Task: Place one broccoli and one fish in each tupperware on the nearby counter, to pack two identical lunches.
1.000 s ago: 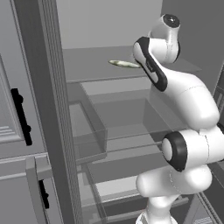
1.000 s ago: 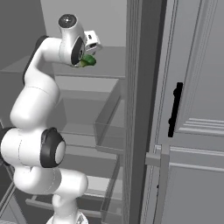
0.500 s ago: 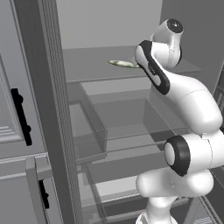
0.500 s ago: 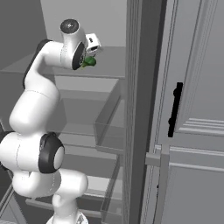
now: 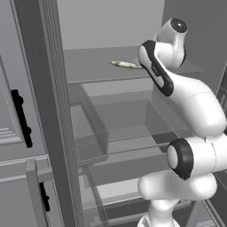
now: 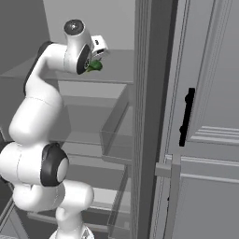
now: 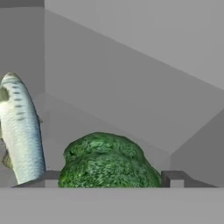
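Observation:
Inside an open fridge, a green broccoli (image 7: 107,164) sits on the upper shelf (image 5: 93,71); it also shows as the broccoli (image 6: 94,66) under the hand in the right base view. My gripper (image 7: 112,179) is open, with one fingertip on each side of the broccoli, close against it. A silvery striped fish (image 7: 22,131) lies just left of the broccoli, and the same fish (image 5: 125,64) shows beside my arm in the left base view. The tupperware and the counter are out of view.
The fridge's grey back wall (image 7: 131,74) stands close behind the broccoli. Lower glass shelves and a clear drawer (image 5: 95,133) sit below. The fridge frame (image 6: 149,116) and a grey cabinet door with a black handle (image 6: 186,116) stand on the right.
My arm's upper joints have shifted only slightly. The hand stays over the broccoli, and the fish has not moved.

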